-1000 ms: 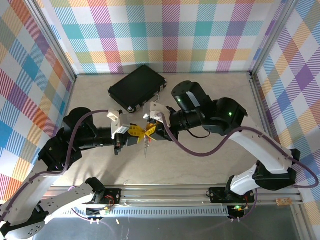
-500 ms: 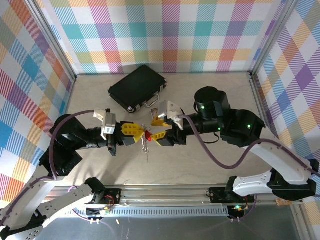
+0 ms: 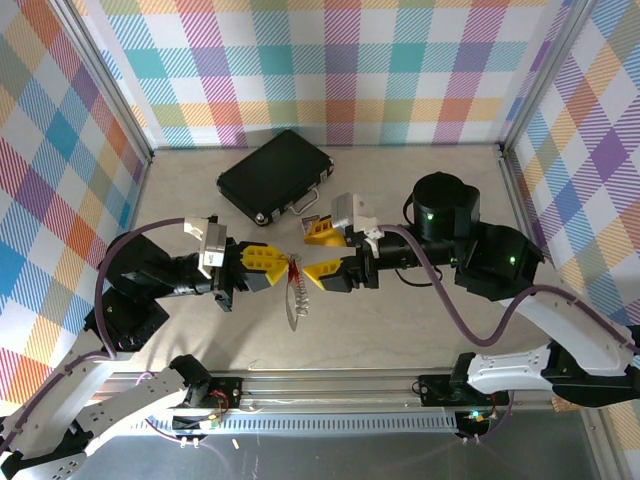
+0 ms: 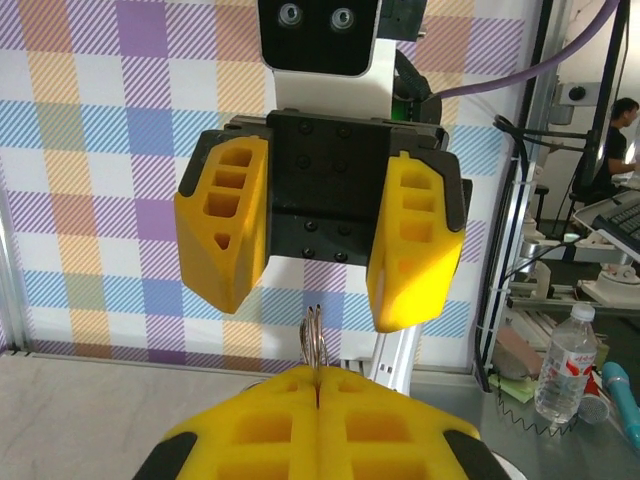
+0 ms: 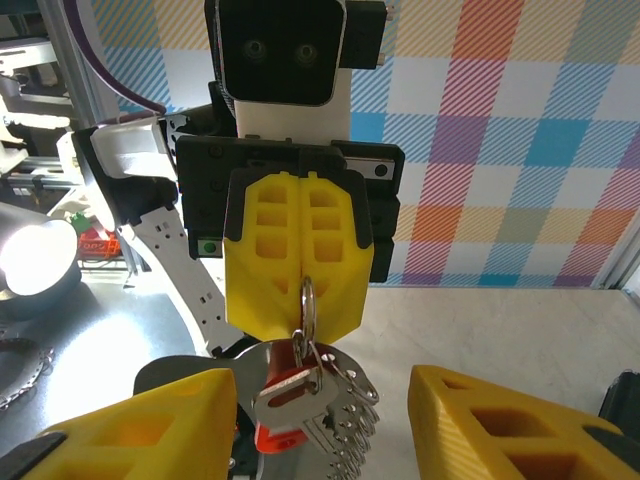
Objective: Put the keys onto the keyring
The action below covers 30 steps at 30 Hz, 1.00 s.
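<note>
My left gripper [image 3: 283, 268] is shut on the keyring [image 5: 308, 297], a thin silver ring pinched edge-on between its yellow fingers [image 4: 318, 372]. The keys [image 5: 345, 415], several silver ones with a red tag [image 5: 272, 442], hang from the ring below those fingers. In the top view the bunch [image 3: 294, 297] dangles above the table between the two arms. My right gripper [image 3: 322, 253] faces the left one from the right, open, with its yellow fingers [image 4: 415, 245] apart on either side of the bunch and not touching it.
A black case [image 3: 275, 175] lies flat at the back of the beige table [image 3: 400, 330], behind the grippers. Checked walls close in the back and both sides. A metal rail [image 3: 330, 390] runs along the near edge.
My right gripper has opened and drawn back to the right, off the keys. The left gripper stays shut on the ring and has risen slightly.
</note>
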Tool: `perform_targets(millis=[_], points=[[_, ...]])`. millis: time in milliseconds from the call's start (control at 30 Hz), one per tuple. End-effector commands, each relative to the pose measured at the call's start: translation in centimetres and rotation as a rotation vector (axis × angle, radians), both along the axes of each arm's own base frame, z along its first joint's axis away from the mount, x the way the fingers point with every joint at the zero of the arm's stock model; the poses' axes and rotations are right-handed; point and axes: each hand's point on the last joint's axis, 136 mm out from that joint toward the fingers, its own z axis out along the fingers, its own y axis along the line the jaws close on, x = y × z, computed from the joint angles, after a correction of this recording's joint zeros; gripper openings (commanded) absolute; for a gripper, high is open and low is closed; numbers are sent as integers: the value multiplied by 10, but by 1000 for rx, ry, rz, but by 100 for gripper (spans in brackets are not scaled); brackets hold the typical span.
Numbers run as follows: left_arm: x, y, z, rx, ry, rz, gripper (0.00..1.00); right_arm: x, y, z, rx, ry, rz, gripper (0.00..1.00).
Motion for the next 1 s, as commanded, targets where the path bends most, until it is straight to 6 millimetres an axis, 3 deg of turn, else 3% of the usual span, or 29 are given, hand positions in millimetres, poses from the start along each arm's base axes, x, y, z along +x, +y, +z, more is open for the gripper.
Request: perform_targets(millis=[0,333,700,967], points=[[-12,5,13,-48,-45,-31,0,-7,4,13,49,-6,44,46],[-12,4,9,-40,-40,-35,0,-8,15,7,28,19,81,35],[-12,4,8,-32,-36,-40,0,-14,13,12,50,25,111,39],[-13,5,8,-26,-39,-38,0,-14,15,13,64,26,116,32]])
